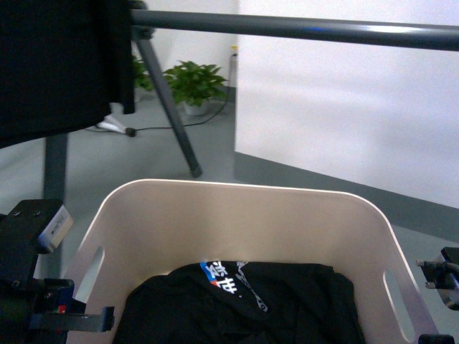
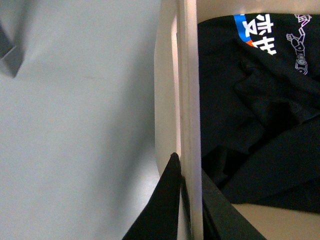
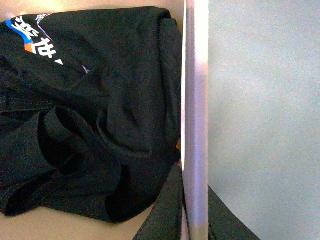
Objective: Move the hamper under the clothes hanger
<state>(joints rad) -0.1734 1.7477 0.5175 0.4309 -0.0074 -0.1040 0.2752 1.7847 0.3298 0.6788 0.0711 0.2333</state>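
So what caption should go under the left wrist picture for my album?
Left tool pinching the hamper by its cream rim, with a black printed shirt inside and grey floor outside.

The cream rectangular plastic tub (image 1: 237, 222) looks smooth, faintly glossy; the dark grey metal bar (image 1: 301, 29) shines; the black cloth garment (image 1: 301, 304) is matt.

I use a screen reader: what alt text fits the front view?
A cream hamper fills the foreground, holding a black garment with a blue and white print. Across the top runs the dark grey bar of the clothes hanger, with black cloth at upper left; a potted plant stands behind.
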